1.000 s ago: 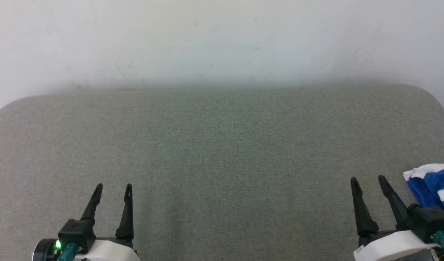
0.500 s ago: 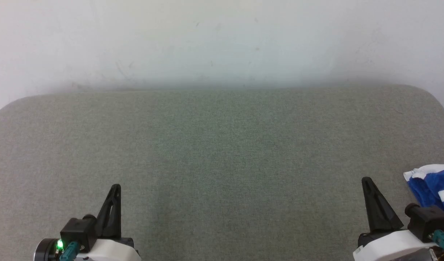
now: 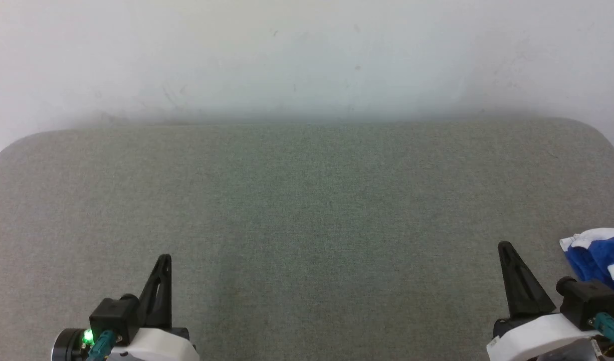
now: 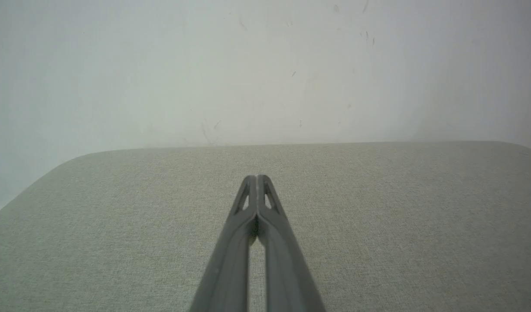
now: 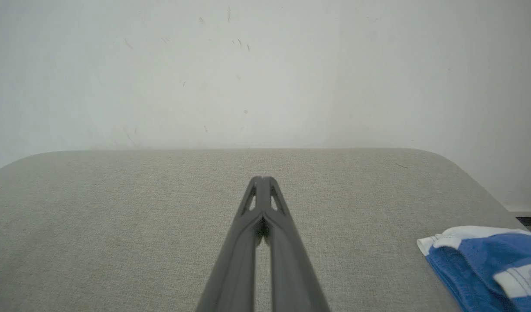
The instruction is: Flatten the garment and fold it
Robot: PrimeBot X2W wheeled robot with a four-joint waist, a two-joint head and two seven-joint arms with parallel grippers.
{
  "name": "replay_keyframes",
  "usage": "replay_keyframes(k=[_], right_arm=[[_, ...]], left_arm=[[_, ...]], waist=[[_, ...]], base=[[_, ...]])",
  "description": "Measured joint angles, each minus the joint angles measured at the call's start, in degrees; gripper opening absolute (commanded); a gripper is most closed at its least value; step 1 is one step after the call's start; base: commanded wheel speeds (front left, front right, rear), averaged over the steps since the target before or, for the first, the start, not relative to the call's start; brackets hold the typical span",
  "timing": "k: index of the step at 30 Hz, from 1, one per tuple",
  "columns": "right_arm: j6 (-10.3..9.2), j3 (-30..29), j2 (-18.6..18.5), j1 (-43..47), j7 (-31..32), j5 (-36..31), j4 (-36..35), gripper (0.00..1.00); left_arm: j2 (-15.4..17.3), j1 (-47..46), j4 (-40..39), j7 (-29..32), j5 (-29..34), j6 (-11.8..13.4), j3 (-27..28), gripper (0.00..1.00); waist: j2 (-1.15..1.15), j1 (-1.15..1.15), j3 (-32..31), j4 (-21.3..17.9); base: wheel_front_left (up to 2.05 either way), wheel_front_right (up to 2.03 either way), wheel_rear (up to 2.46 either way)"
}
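Nearest, left gripper and right gripper both pinched closed on nothing, above grey-green cloth-covered counter with rounded far corners. Just right of the right gripper, at the counter's right edge, crumpled blue garment, white-banded corner toward the counter's middle, long axis cut off by the frame; plainer in right wrist view, left wrist view giving the far-left corner. Beyond, scuffed white wall.

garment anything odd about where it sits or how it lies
Yes: the garment lies crumpled at the right edge of the grey padded surface, beside the shut right gripper, rather than spread flat in the middle.
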Motion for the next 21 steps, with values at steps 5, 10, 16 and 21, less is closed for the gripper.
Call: replay_keyframes(k=[5, 10, 16, 21], right_arm=[[0.0, 0.1, 0.0, -0.1, 0.1, -0.4, 0.1, 0.0], [0.0, 0.1, 0.0, -0.3, 0.5, -0.9, 0.3, 0.0], [0.0, 0.2, 0.0, -0.9, 0.6, -1.3, 0.4, 0.0], [0.0, 0.3, 0.0, -1.2, 1.0, -1.6, 0.5, 0.0]], left_arm=[[-0.5, -0.1, -0.2, 0.5, 0.4, 0.0, 0.1, 0.0], [-0.7, -0.2, -0.4, 1.1, 0.7, 0.0, 0.2, 0.0], [-1.0, -0.3, -0.7, 1.8, 1.1, 0.0, 0.4, 0.0], [-1.4, -0.5, -0.9, 2.4, 2.0, 0.0, 0.5, 0.0]], waist=[[0.0, 0.0, 0.0, 0.1], [0.0, 0.0, 0.0, 0.2], [0.0, 0.0, 0.0, 0.3], [0.0, 0.0, 0.0, 0.3]], base=[[0.0, 0.0, 0.0], [0.0, 0.0, 0.0], [0.0, 0.0, 0.0], [0.0, 0.0, 0.0]])
